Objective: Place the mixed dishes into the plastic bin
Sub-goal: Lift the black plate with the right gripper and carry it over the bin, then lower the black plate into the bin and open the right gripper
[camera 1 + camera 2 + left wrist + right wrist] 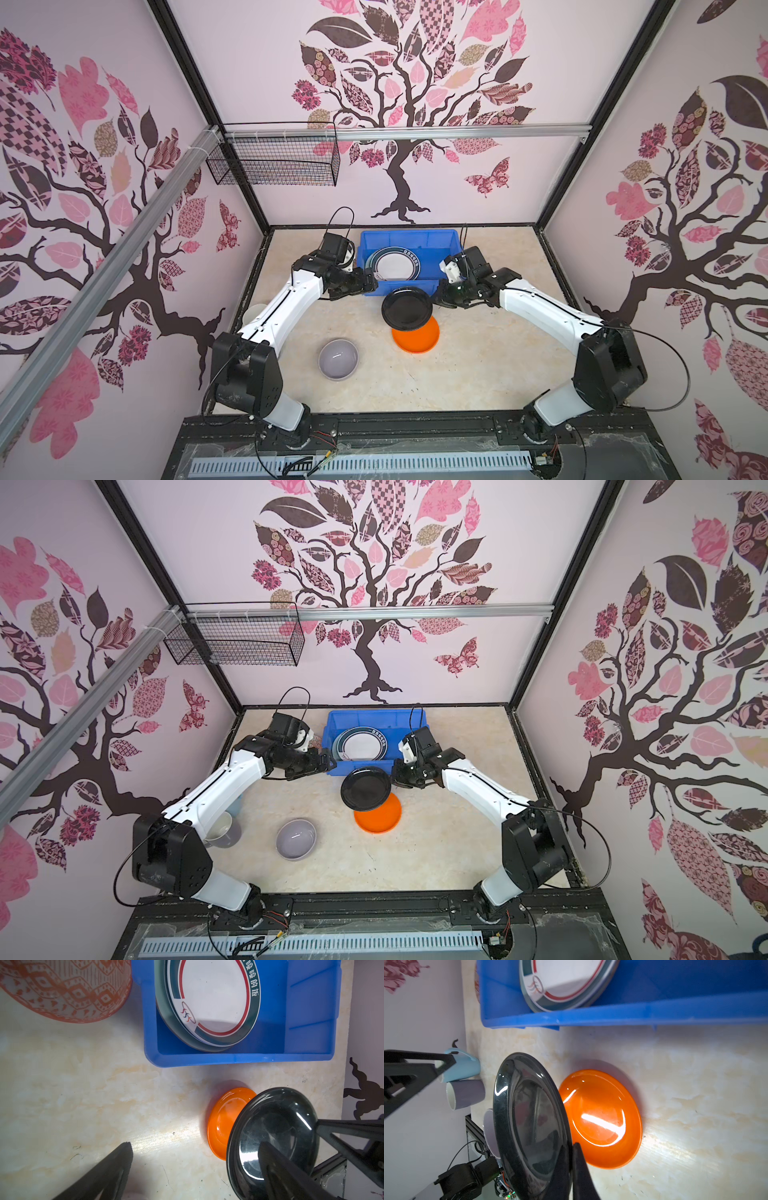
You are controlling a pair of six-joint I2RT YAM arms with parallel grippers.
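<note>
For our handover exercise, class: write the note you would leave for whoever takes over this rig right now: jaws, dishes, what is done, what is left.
Left gripper: jaws open, empty, beside the blue bin's near left corner.
Right gripper: jaws shut on the black plate's rim, plate lifted over the orange plate, in front of the bin.
Done: green-banded white plate leans inside the bin.
Left: black plate, orange plate, lavender bowl, orange-patterned bowl, blue mug, lavender mug, all outside the bin.
</note>
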